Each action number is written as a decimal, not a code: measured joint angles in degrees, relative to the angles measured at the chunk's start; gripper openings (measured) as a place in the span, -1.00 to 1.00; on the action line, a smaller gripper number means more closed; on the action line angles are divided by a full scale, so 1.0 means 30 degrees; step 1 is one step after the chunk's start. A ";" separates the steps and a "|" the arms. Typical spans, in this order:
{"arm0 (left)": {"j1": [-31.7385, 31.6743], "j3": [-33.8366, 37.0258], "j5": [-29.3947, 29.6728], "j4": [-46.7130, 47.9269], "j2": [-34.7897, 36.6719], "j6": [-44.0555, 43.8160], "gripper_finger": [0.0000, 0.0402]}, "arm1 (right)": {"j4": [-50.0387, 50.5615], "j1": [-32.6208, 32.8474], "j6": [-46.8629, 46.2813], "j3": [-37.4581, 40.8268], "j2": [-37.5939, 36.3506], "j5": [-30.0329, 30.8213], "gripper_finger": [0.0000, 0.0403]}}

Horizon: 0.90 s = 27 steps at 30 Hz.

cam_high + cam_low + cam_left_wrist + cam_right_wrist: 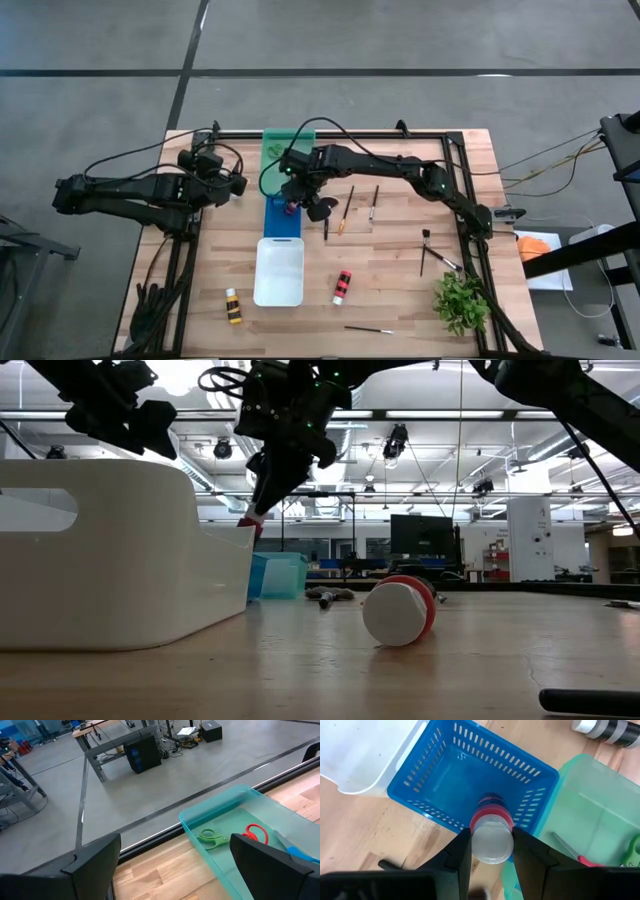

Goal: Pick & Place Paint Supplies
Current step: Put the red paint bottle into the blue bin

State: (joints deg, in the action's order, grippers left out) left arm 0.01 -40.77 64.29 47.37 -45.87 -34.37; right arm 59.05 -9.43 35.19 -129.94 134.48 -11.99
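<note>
My right gripper point(296, 203) point(491, 851) is shut on a paint bottle point(491, 822) with a white cap and red band, above the blue basket point(445, 775) point(283, 222). The low view shows the bottle's white cap and red band, its lower end hidden behind the white tray. Another red-banded bottle point(342, 287) point(398, 612) lies on its side on the table. A yellow-banded bottle point(233, 306) lies near the front left. Brushes point(349, 206) point(374, 203) lie right of the basket. My left gripper point(238, 185) point(175, 870) waits open at the table's left. My right gripper pinches the bottle's cap end point(479, 840) between its two fingers point(461, 855), one on each side. The fingers slant down from above. The bottle hangs tilted, cap up and base down, its lower end down in the blue basket.
A white tray point(279, 272) point(120, 560) stands in front of the blue basket. Behind the basket, a green tray point(283, 142) point(200, 815) holds green scissors point(214, 839) and red scissors point(256, 833). More brushes point(426, 250) point(368, 329) and a leafy plant point(460, 303) lie at the front right.
</note>
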 joint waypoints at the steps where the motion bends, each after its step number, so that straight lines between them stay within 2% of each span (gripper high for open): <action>1: 0.0000 0.0000 0.0000 0.0000 0.0000 0.0000 0.90 | -0.0049 0.0000 0.0052 -0.0004 0.0092 -0.0003 -0.47; 27: 0.0000 -0.0007 -0.0311 -0.0211 -0.0007 -0.0015 0.90 | 0.0503 -0.0240 0.0790 0.0040 0.0487 0.0533 -0.46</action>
State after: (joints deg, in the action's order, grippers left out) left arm 0.01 -40.80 63.36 46.74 -45.89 -34.41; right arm 60.55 -10.15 37.56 -129.82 135.94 -10.39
